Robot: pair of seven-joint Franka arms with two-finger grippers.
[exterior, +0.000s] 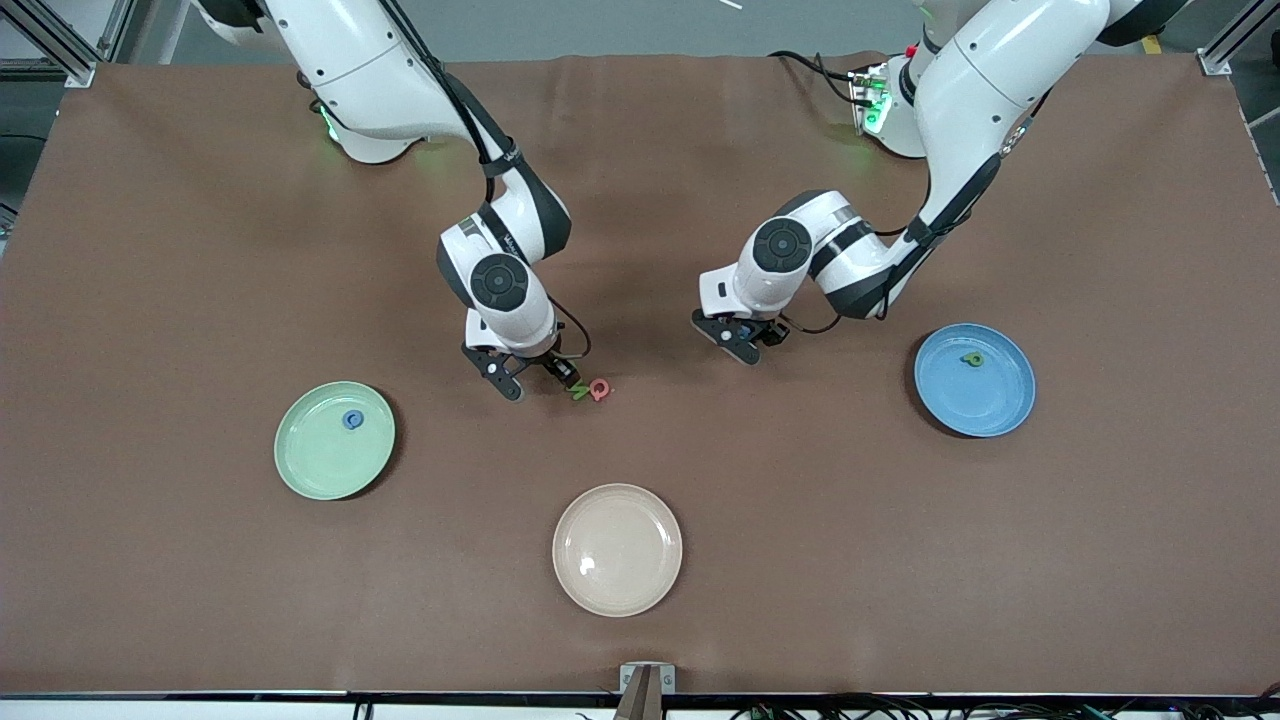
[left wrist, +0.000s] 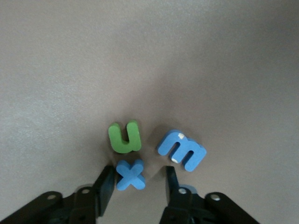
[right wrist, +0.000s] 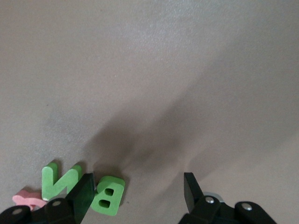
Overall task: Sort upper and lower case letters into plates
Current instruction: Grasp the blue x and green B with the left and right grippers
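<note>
Letters: three by left gripper (left wrist: pixel 136 185), three by right gripper (right wrist: pixel 138 191).

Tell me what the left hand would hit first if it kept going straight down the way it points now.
Most likely the blue x: it lies between the left hand's open fingers. The green u and blue m lie just past it, outside the fingers. Under the x is the table.

We held both arms bent low over the middle of the table, wrists angled downward. Our left gripper (left wrist: pixel 138 184) sat just above the surface with its fingers (left wrist: pixel 105 186) parted. Our right gripper (right wrist: pixel 138 193) hovered equally low, its jaws spread wide.
</note>
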